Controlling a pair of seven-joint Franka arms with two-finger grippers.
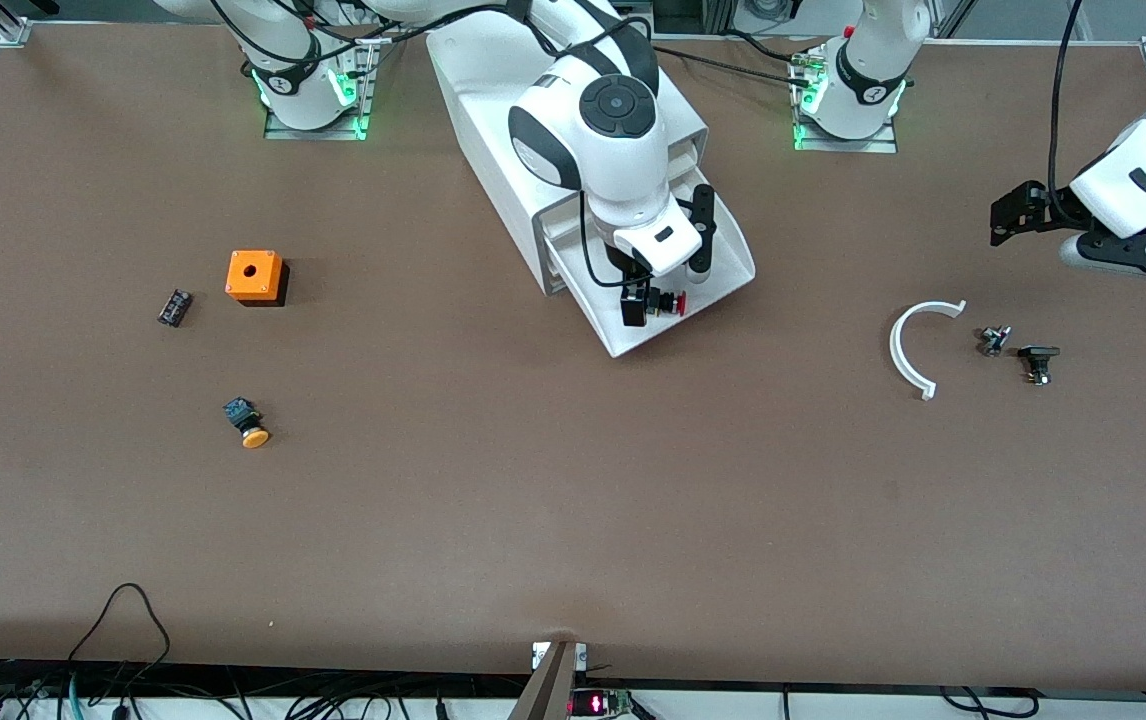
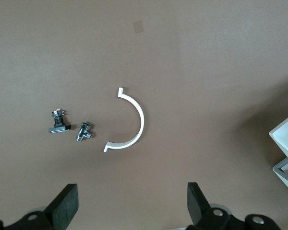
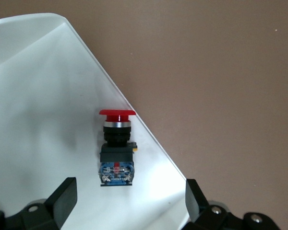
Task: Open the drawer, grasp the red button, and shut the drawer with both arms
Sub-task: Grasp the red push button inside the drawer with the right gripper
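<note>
The drawer point(image 1: 730, 256) is pulled out of the white cabinet point(image 1: 493, 120) toward the front camera. The button point(image 1: 668, 303), with a red cap on a dark blue-black body, lies on its side in the drawer near the front rim. My right gripper point(image 1: 668, 268) hangs open just above the drawer over the button. In the right wrist view the button point(image 3: 116, 148) lies on the white drawer floor point(image 3: 43, 105), ahead of the open right gripper point(image 3: 129, 206) and not between the fingers. My left gripper point(image 1: 1133, 255) waits open and empty in the air at the left arm's end of the table.
A white arc piece point(image 1: 918, 350) and two small metal parts point(image 1: 993, 340) point(image 1: 1038, 362) lie below the left gripper point(image 2: 132, 208). An orange cube with a hole point(image 1: 255, 275), a small black part point(image 1: 174, 306) and a yellow-capped button point(image 1: 248, 422) lie toward the right arm's end.
</note>
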